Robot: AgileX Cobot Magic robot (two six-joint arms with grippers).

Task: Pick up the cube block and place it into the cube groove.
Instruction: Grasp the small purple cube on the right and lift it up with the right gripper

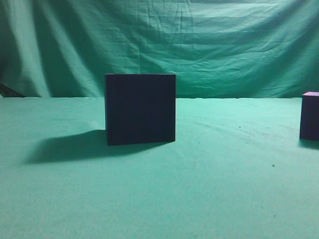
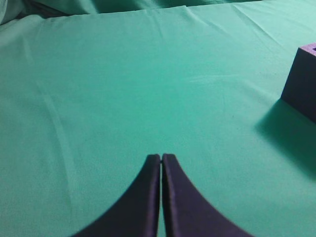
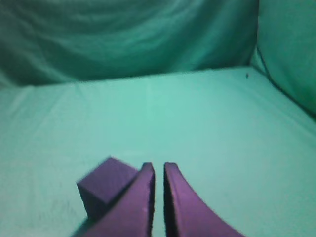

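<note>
Sitting at the far right edge of the exterior view, partly cut off by the frame: the cube block (image 1: 310,116), dark purple w/ a pinkish top, resting on the green surface (image 1: 199,189). Well apart from the cube groove (image 1: 140,109), the big near-black box near the middle, casting its shadow off to the left.

Shows up in the right wrist view too (image 3: 106,185), low and just to the left of the right hand (image 3: 159,168), corner-on rather than square to the fingers. Looks very close to the left finger, maybe touching, can't tell tbh since the finger overlaps it. Right hand nearly together, only a thin gap, def not clamped on anything. Not lined up w/ the block either, which sits off to the side of the gap.

Left hand (image 2: 161,157) fully together, nothing held, hovering over bare cloth. Only a corner of the big box (image 2: 302,81) visible at that view's right edge, no block in sight.

So clearly the right arm's job imo. Needs to spread apart first, shift left and probably twist a bit to square up w/ the block's faces. No long axis to worry about, being a cube. Nothing picked up yet.
</note>
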